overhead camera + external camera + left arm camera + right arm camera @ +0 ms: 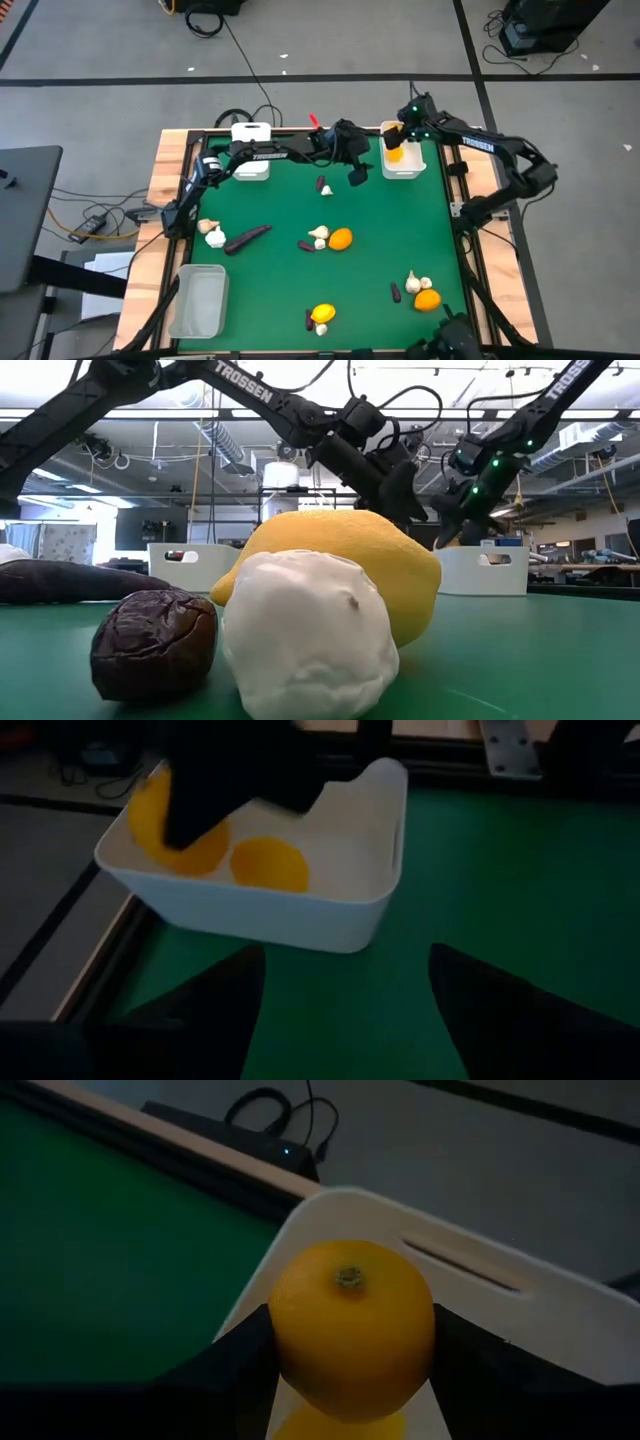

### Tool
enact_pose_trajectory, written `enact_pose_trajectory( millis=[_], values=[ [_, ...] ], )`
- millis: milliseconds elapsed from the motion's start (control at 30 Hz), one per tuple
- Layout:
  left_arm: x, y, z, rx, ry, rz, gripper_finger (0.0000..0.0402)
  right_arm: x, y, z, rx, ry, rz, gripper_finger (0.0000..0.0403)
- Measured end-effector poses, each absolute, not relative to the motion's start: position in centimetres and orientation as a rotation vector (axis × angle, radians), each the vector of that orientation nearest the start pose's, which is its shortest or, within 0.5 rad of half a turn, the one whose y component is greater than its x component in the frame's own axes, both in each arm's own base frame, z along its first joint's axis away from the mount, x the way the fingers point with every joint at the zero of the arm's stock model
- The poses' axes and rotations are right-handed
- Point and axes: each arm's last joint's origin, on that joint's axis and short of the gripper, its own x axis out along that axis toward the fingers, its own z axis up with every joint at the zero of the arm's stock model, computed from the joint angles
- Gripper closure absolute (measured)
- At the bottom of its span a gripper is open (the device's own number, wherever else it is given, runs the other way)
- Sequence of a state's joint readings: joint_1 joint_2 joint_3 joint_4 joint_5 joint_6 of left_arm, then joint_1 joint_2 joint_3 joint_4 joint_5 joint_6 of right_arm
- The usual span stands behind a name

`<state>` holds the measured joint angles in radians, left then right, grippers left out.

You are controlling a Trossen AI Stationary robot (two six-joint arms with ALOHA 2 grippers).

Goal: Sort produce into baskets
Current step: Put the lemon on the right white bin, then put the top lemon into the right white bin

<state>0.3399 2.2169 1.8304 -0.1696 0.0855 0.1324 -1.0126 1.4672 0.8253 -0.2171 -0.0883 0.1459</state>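
Observation:
My right gripper (396,135) hangs over the white basket (404,160) at the far right and is shut on a round orange citrus fruit (350,1325). A second orange fruit (268,863) lies on the floor of that basket. My left gripper (357,176) is open and empty just left of this basket, above the green mat; its fingers (200,1005) point at the basket's side wall (260,915). Another white basket (251,150) stands at the far left, and a clear basket (198,300) at the near left. My right gripper pinches the orange fruit between its two fingers, one on each opposite side (285,1335). The fingers come from above, slanting down. The fruit is lifted clear above the basket's inside, over the fruit that lies there (330,1425).
Loose produce lies on the mat: a long eggplant (247,238) and garlic (211,232) at the left, an orange (341,238) with garlic in the middle, a lemon (322,313) and another orange (427,299) near the front edge. A small eggplant and garlic (325,187) lie near my left gripper.

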Motion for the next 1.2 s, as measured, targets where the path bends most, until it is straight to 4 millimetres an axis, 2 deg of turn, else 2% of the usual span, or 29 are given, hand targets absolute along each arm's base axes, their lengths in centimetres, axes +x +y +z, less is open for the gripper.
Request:
enact_pose_trajectory(
  millis=[267,500,633,833,1000,1100,1200],
  values=[
    [48.3,16.3,22.5,0.023,0.574,0.193,0.0115,15.8,-24.9,16.9,0.649,0.782,-0.908,0.0167],
    [48.4,15.3,22.2,0.029,0.609,0.170,0.0115,15.7,-25.0,17.0,0.638,0.781,-0.916,0.0133],
    [47.9,14.9,22.0,0.054,0.699,0.159,0.0115,15.5,-24.6,18.4,0.613,0.740,-0.918,0.0110],
    [46.7,14.4,22.2,0.021,0.802,0.109,0.0115,14.6,-23.2,21.9,0.555,0.639,-0.919,0.0083],
    [46.5,13.1,21.5,-0.007,0.885,0.075,0.0115,13.8,-21.3,24.5,0.518,0.587,-0.913,0.0074],
    [45.8,11.6,21.8,-0.012,0.968,0.069,0.0115,13.4,-19.5,25.5,0.491,0.560,-0.889,0.0075],
    [45.6,9.1,21.8,0.027,1.054,0.053,0.0115,13.3,-17.3,25.5,0.465,0.540,-0.842,0.0076]
  ],
)
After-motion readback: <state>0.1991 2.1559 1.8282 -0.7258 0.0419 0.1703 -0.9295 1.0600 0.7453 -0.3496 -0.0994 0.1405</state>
